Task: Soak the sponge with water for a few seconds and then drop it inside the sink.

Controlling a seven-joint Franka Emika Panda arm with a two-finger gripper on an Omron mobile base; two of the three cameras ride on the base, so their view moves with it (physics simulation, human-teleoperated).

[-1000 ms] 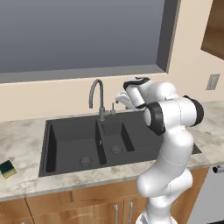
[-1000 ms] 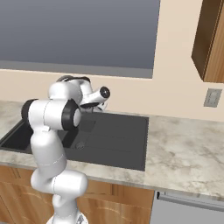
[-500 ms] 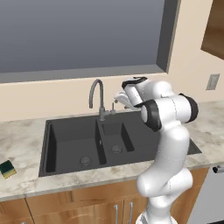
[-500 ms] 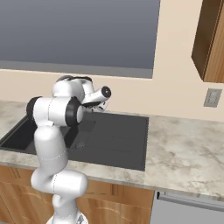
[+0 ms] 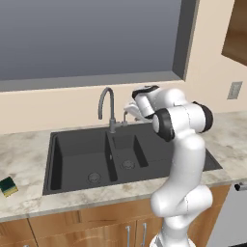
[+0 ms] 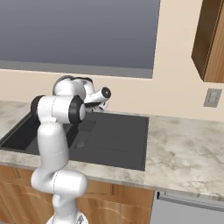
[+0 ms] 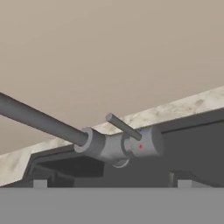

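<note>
I'm seeing the gripper (image 5: 129,109) hovering just right of the faucet (image 5: 107,107), whose base and thin handle (image 7: 123,126) are standing directly ahead of the tips, blocking that line. Below, the sink's (image 5: 72,171) 2 basins are lying open. Behind, the wall (image 7: 109,52) is closing off further reach.

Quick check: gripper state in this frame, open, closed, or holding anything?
Gripper: open, holding nothing, tips spread wide before the faucet handle. Sponge lies on the counter.
</note>
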